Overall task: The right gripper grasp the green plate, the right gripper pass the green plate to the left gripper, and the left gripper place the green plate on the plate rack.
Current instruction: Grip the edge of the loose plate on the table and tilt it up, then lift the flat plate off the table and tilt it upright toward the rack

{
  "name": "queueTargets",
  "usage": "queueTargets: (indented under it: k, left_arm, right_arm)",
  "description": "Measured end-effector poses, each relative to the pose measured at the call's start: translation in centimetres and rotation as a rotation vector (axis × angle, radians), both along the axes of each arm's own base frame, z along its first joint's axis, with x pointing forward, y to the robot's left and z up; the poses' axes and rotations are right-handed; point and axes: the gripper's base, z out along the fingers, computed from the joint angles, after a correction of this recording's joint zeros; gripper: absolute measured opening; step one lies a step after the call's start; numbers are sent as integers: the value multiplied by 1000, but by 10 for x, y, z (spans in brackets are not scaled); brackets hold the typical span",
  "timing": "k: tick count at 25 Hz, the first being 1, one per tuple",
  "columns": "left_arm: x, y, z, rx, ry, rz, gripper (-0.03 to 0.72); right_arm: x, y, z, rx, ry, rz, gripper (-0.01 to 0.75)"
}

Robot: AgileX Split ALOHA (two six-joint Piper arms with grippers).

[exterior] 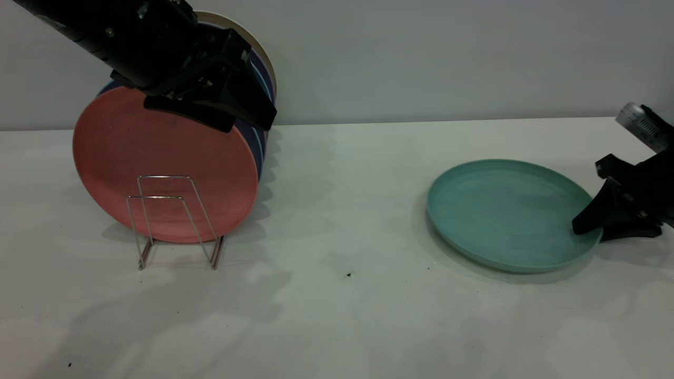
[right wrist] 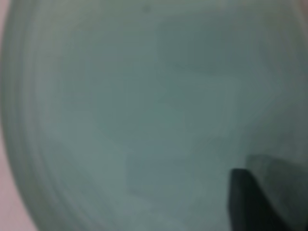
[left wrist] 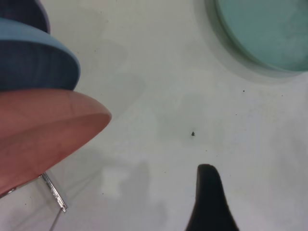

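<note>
Your right gripper (exterior: 590, 231), the black two-fingered pincer with a silver cylindrical wrist part, sits low at the right edge of the table, at the near-right rim of the round matte teal-green plate (exterior: 505, 213). One tapered finger (exterior: 592, 215) lies over the rim and rests on the plate's inner surface, while the other sits down at table level outside the rim. The jaws straddle the rim, but you cannot tell from these views whether they have closed on it. In the right wrist view the green plate (right wrist: 134, 110) fills nearly everything, with one dark fingertip (right wrist: 252, 202) over it.

The plate lies flat on the white table (exterior: 337, 316), well apart from the rack.

Your left gripper (exterior: 253, 113), black with a bulky arm, hangs high at the left, in front of the upper edge of the plates standing there. Its fingers are parted; the left wrist view shows only one dark finger (left wrist: 209, 202) above the table.

Below it, the thin silvery wire plate rack (exterior: 176, 221) holds an upright salmon-pink plate (exterior: 158, 158) at the front, with dark blue plates (exterior: 259, 142) and a cream-rimmed one (exterior: 253, 37) stacked on edge behind.
</note>
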Motion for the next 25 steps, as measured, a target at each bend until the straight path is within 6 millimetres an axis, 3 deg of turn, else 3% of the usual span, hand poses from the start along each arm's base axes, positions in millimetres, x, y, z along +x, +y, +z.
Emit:
queueTargets:
  k: [1, 4, 13, 17, 25]
  left_arm:
    - [0, 0, 0, -1, 0, 1, 532]
    - [1, -1, -2, -11, 11, 9, 532]
    - [9, -6, -32, -69, 113, 96, 532]
    - [12, -9, -45, -108, 163, 142, 532]
    - [12, -35, -63, -188, 160, 147, 532]
  right_arm:
    - [1, 2, 0, -9, -8, 7, 85]
    - [4, 14, 1, -17, -47, 54, 18]
    - [3, 81, 9, 101, -111, 288, 12]
    - [1, 92, 19, 166, -134, 330, 13]
    - [0, 106, 38, 250, -178, 396, 13]
